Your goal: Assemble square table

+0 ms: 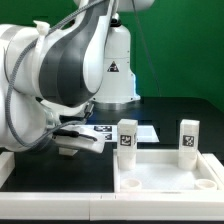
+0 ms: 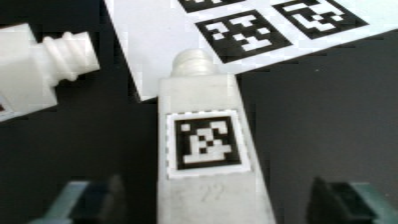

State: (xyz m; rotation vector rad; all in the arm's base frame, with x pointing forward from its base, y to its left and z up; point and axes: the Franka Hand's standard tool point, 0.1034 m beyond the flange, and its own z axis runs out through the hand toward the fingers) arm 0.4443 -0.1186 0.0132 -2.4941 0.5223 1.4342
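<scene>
Fingers [image 2: 84,200] stand apart on either side of a white tagged leg [image 2: 208,140] lying flat on the black desk [image 2: 107,130]. A dark gap shows along each of its long edges. A second loose leg [image 2: 39,65] lies near it, apart, its threaded tip toward the marker board [image 2: 267,30]. At the exterior view's right sits the square tabletop [image 1: 165,180], with upright legs [image 1: 127,135] at its far rim and bare desk to its left.

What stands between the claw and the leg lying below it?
Nothing visible. In the wrist view the leg lies between the claw's open fingers, with gaps on either side; a second leg lies apart, beside it.
</scene>
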